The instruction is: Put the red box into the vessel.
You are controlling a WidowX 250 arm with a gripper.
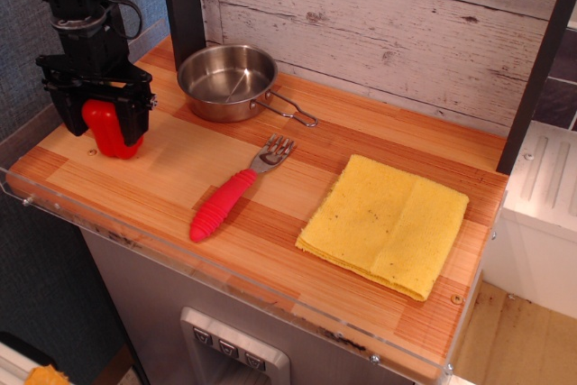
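Red box within clamped gripper

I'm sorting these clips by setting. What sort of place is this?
Probably a toy or mock kitchen counter: a striped wooden countertop against whitewashed planks, bearing a small round steel pan, a red-handled fork and a folded yellow cloth. The black gripper clasps a glossy red box.

A striped wooden counter stands against a whitewashed plank wall, beside pale wood flooring.
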